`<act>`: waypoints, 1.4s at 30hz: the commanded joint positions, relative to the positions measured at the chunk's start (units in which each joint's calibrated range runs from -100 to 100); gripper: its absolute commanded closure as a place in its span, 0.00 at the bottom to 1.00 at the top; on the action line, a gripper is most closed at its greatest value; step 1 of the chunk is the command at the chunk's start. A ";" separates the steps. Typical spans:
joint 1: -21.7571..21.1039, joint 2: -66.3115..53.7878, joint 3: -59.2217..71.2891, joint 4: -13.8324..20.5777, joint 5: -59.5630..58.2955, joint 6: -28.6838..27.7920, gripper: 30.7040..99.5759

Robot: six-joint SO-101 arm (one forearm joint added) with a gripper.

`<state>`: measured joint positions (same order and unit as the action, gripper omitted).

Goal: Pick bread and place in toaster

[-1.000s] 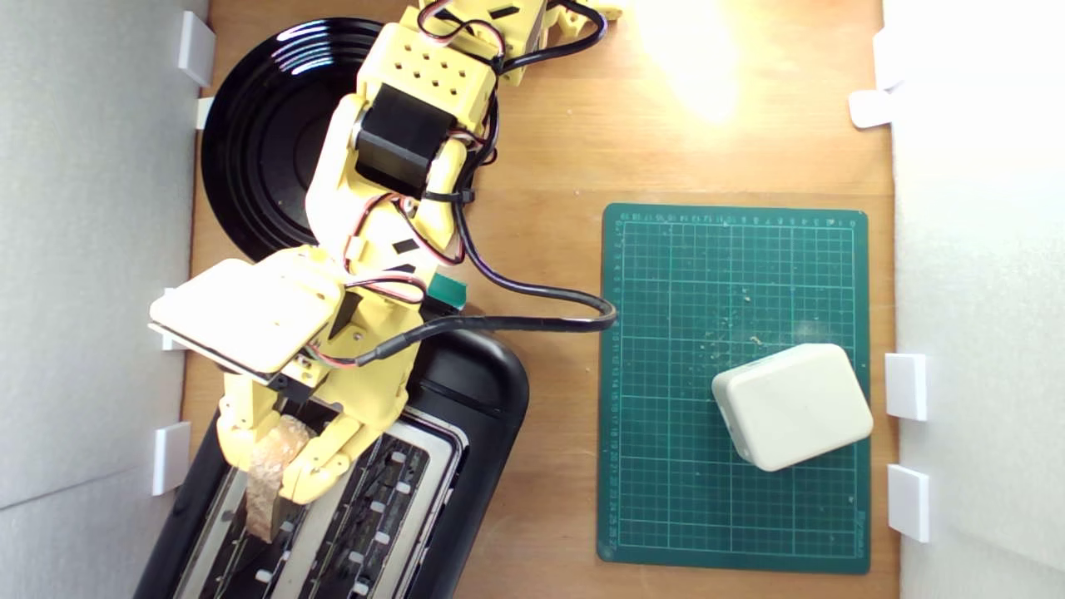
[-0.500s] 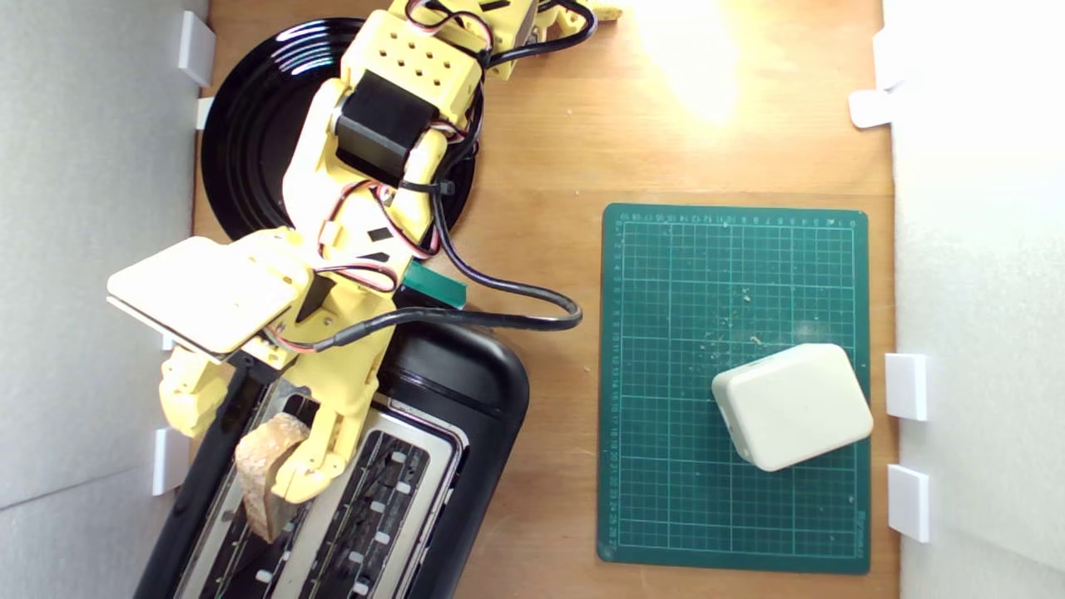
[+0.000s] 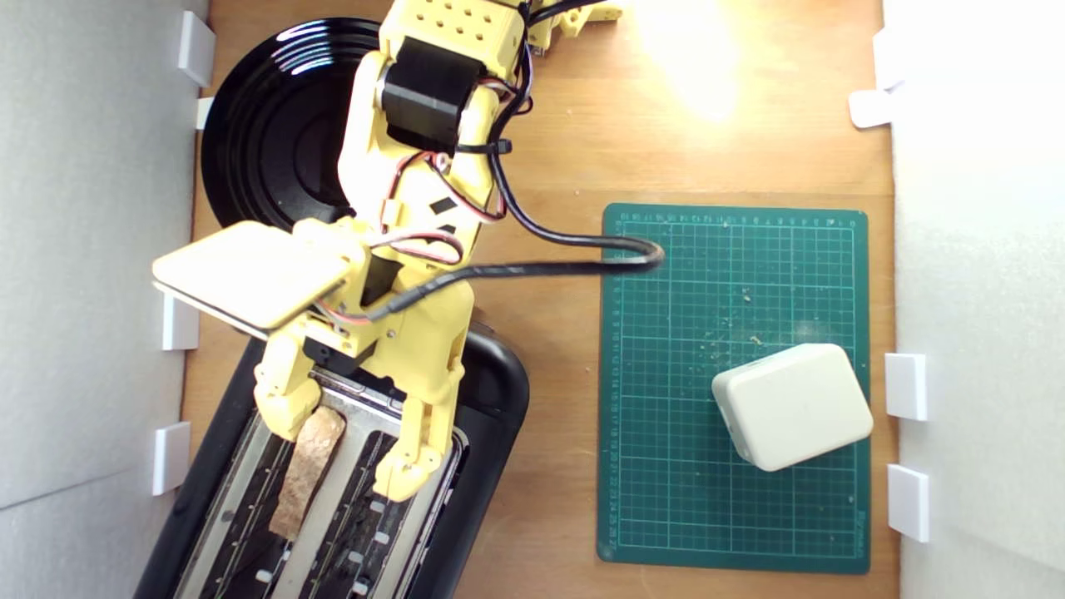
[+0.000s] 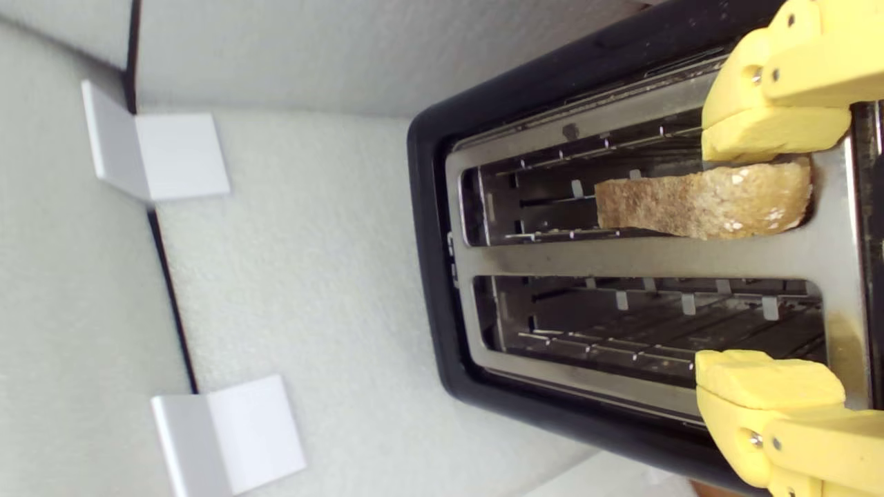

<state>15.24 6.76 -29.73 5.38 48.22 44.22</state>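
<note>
Jaws spread wide, crusty wedge bread (image 3: 309, 466) in steel-topped toaster (image 3: 491, 391) slot

I am watching a yellow gripper (image 3: 348, 457) hanging over a black toaster (image 3: 491, 391) with a silver top, brown speckled bread (image 3: 308, 470) showing in one slot. A glossy black plate (image 3: 266, 141) and a green gridded mat (image 3: 691, 499) with a cream-white block (image 3: 792, 406) on it are sitting on tan wood.
</note>
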 commanded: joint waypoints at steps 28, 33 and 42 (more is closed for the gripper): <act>-18.54 -45.03 31.50 -2.66 -0.52 -34.41 0.15; -22.33 -54.02 46.66 -2.66 -0.52 -37.81 0.25; -25.96 -71.40 72.90 -3.20 -0.52 -38.12 0.43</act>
<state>-9.75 -57.41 34.72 1.64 48.31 6.39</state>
